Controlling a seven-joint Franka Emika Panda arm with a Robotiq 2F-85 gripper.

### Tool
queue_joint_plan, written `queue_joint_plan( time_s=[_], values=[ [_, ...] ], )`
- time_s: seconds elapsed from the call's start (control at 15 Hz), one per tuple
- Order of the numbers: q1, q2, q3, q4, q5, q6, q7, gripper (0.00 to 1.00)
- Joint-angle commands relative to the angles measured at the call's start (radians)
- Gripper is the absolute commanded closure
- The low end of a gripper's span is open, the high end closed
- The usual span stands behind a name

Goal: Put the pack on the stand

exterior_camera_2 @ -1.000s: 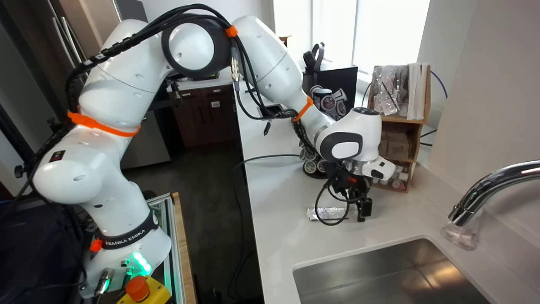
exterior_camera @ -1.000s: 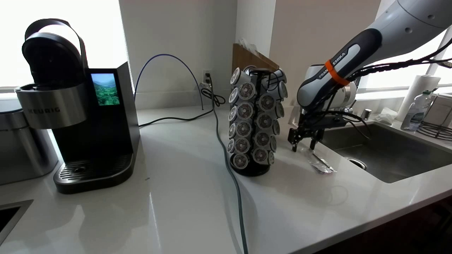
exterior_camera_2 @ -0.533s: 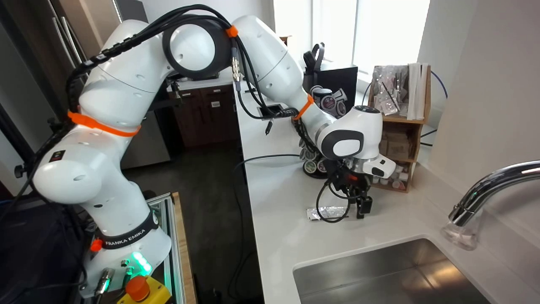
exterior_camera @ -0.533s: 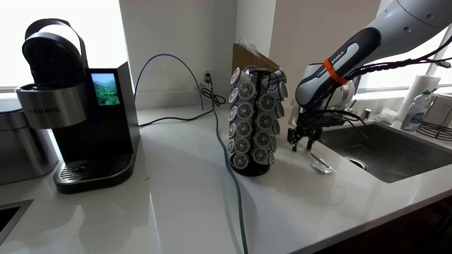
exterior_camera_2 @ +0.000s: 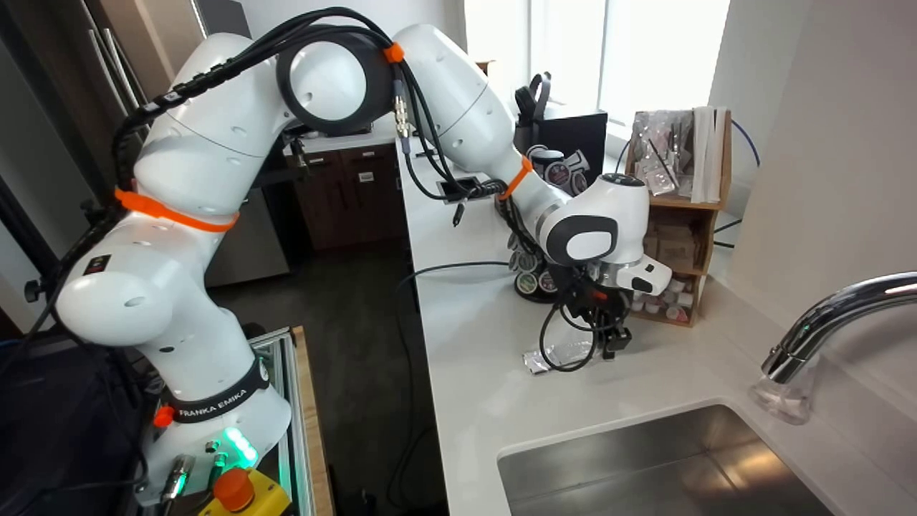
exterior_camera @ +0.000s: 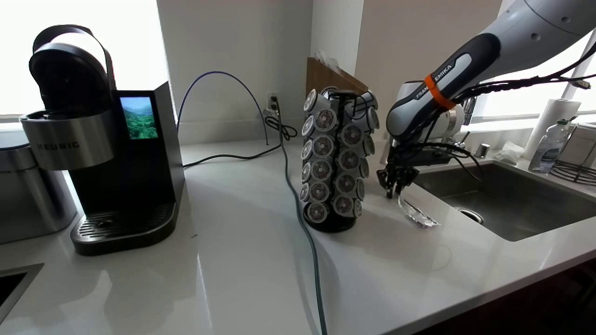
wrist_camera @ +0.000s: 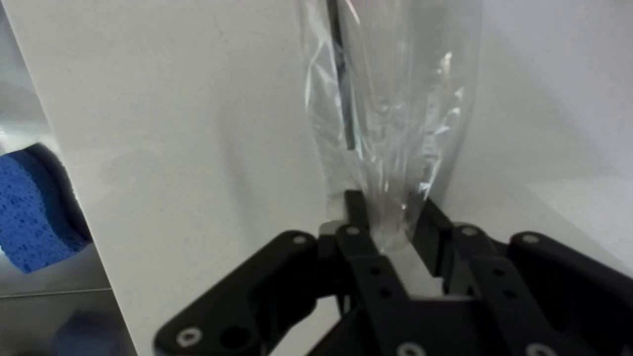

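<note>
The clear plastic pack [wrist_camera: 395, 94] lies on the counter, a thin dark stick showing inside it. In an exterior view the pack [exterior_camera: 419, 216] stretches away from the gripper [exterior_camera: 394, 191], its near end pulled up slightly. In the wrist view that end is crumpled between the fingertips [wrist_camera: 356, 210], which stand partway apart on either side of it. A gap still shows between the jaws. Whether they grip the film firmly is not clear. The wooden stand [exterior_camera_2: 684, 203] is against the wall behind the arm, with similar packs in its top compartment.
A rack of coffee pods [exterior_camera: 333, 163] stands close to the gripper. The sink [exterior_camera: 493, 195] borders the counter, with a faucet [exterior_camera_2: 845, 315] above it and a blue sponge [wrist_camera: 29, 212] inside. A dark cable [exterior_camera: 318, 288] crosses the counter.
The fingers have come much closer together, with the pack's end bunching up between them. The pack has turned slightly. The gripper has shifted a little towards the pod rack.
</note>
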Motion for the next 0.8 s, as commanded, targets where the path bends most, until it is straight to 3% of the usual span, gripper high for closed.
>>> queue_joint_plan(
  time_s=[0.0, 0.4, 0.73],
  values=[
    [-0.015, 0.021, 0.015, 0.021, 0.003, -0.005, -0.017, 1.0],
    [-0.011, -0.056, 0.008, -0.032, 0.003, 0.059, -0.004, 1.0],
    [0.025, -0.221, -0.01, -0.144, -0.035, 0.276, -0.011, 1.0]
  ],
)
